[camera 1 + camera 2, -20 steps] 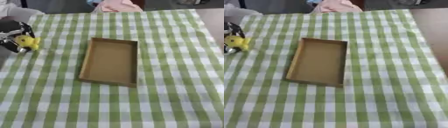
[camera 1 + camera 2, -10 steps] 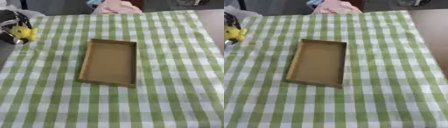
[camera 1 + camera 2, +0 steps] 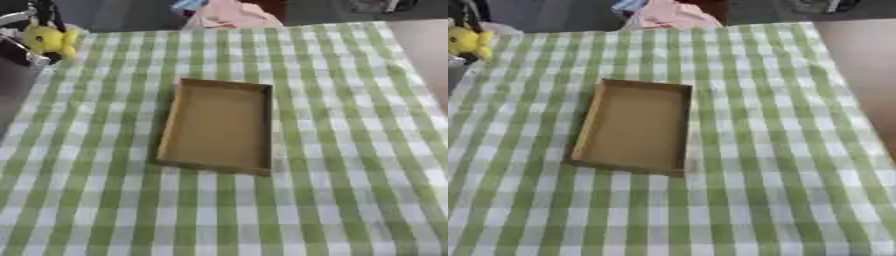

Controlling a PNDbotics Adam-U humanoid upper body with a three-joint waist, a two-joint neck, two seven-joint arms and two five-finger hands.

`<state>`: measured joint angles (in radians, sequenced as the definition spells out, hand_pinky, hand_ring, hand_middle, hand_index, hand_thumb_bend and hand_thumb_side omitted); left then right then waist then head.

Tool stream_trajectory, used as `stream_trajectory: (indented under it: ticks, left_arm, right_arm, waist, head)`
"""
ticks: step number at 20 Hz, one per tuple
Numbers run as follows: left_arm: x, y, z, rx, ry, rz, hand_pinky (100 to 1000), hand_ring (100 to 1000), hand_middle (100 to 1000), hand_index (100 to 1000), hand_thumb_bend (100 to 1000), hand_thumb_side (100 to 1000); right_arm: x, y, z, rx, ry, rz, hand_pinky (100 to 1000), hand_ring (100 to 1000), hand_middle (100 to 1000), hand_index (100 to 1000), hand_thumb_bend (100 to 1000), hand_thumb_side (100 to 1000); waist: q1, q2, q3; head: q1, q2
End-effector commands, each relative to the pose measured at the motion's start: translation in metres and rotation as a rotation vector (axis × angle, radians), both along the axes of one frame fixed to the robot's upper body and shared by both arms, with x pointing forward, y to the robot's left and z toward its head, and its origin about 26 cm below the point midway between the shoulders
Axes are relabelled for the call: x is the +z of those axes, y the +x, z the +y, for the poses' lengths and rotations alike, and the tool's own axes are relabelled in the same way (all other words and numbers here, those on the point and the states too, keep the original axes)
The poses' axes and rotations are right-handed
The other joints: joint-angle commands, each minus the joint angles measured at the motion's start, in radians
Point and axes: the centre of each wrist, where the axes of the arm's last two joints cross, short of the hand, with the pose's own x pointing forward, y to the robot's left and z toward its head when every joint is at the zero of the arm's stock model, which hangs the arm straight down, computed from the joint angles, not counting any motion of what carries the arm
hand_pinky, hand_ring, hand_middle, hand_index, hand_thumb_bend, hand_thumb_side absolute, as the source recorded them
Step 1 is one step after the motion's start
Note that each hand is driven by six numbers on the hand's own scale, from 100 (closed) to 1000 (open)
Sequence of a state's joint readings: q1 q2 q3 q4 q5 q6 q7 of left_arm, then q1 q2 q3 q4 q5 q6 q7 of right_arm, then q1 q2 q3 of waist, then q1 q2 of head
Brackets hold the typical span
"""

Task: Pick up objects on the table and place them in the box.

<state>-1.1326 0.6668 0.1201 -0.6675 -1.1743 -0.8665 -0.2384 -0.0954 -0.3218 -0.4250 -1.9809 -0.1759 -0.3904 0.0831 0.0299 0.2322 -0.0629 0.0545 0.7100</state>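
Left eye view: the left hand (image 3: 22, 42) curls around a small yellow soft toy (image 3: 48, 38), squashy and light, at the table's far left corner, away from the shallow brown cardboard box (image 3: 219, 125).

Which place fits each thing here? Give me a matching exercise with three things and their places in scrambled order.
Things:
1. cardboard box
2. yellow toy
3. pink cloth

Places:
A. beyond the table's far edge
B. upper left corner, at the left hand
C. middle of the checked tablecloth

Pairs: 1-C, 2-B, 3-A
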Motion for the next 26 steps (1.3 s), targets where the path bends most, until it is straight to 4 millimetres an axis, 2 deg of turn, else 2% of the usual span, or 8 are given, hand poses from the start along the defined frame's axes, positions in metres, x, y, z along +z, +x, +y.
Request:
stream_trajectory:
  ticks: [1, 4, 9, 18, 22, 26]
  left_arm:
    - [0.026, 0.000, -0.015, -0.084, 0.013, -0.061, 307, 528, 618, 654, 310, 100]
    - [0.029, 0.004, -0.037, -0.156, -0.011, -0.079, 298, 516, 609, 649, 283, 100]
    - [0.025, 0.012, -0.085, -0.301, -0.056, -0.070, 288, 502, 599, 644, 239, 100]
    - [0.008, 0.010, -0.185, -0.565, -0.050, -0.029, 290, 498, 596, 649, 234, 100]
    - [-0.005, 0.009, -0.212, -0.612, -0.025, 0.006, 293, 504, 598, 648, 229, 100]
    - [-0.027, 0.010, -0.227, -0.612, -0.004, 0.062, 290, 503, 595, 644, 217, 100]
  right_arm:
    - [0.012, -0.002, -0.002, 0.002, -0.032, -0.026, 801, 707, 583, 856, 100, 713]
    - [0.012, -0.002, -0.002, 0.005, -0.031, -0.027, 801, 708, 583, 856, 100, 712]
    - [0.013, -0.001, -0.001, 0.013, -0.028, -0.029, 802, 708, 584, 856, 100, 711]
    - [0.015, -0.001, -0.001, 0.009, -0.023, -0.039, 801, 709, 584, 856, 100, 709]
    - [0.015, -0.001, -0.002, 0.005, -0.020, -0.038, 802, 709, 584, 856, 100, 710]
    - [0.015, -0.001, -0.002, 0.003, -0.017, -0.038, 802, 709, 584, 857, 100, 710]
  waist:
    - [0.000, -0.021, -0.003]
    - [0.000, -0.021, -0.006]
    - [0.000, -0.021, -0.014]
    - [0.002, -0.020, -0.026]
    - [0.006, -0.021, -0.028]
    - [0.005, -0.020, -0.030]
  head:
    - [-0.003, -0.016]
    - [-0.007, -0.016]
    - [-0.010, -0.019]
    - [-0.015, -0.017]
    - [-0.007, -0.014]
    - [-0.005, -0.015]
